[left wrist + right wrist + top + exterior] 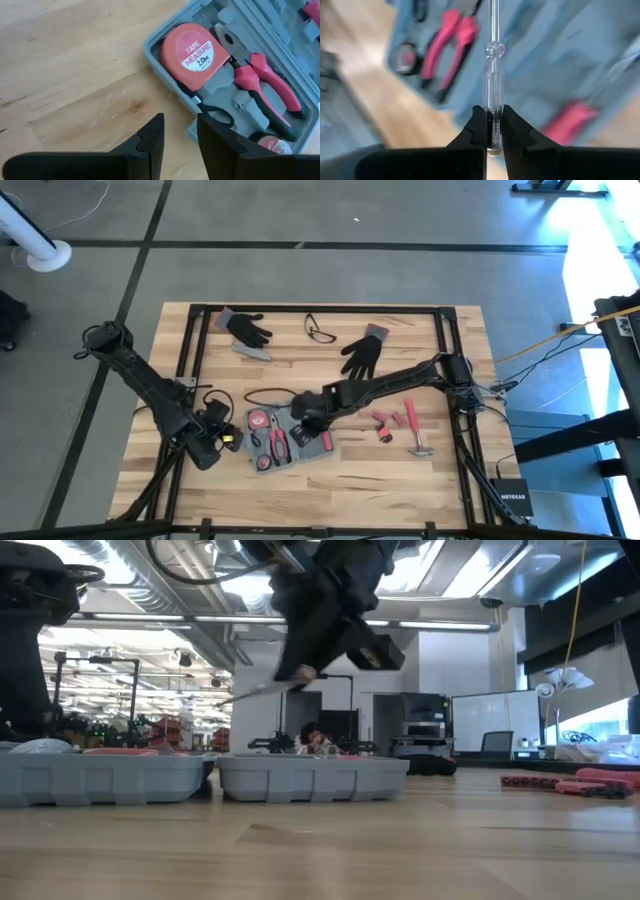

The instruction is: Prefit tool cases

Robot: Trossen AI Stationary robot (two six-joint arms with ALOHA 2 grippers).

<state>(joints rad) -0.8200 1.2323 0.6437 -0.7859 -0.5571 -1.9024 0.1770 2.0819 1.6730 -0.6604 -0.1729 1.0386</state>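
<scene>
The blue-grey tool case lies open on the table's near middle; in the low view its two halves stand side by side. A red tape measure and red-handled pliers rest in its recesses. My right gripper hangs over the case, shut on a screwdriver with a clear handle. In the low view the screwdriver's thin shaft slants down from the gripper. My left gripper stands open over bare wood beside the case's left edge, with nothing between its fingers. My right gripper pinches the butt end of the screwdriver's clear handle between its two fingers. The fingers stand across the tool, which sticks out sideways from them. They slant down from the table's right. The screwdriver is lifted clear above the case, shaft tilted downward.
Two black gloves and safety glasses lie at the far side. A small grey bar lies by the left glove. A hammer and small red tools lie right of the case.
</scene>
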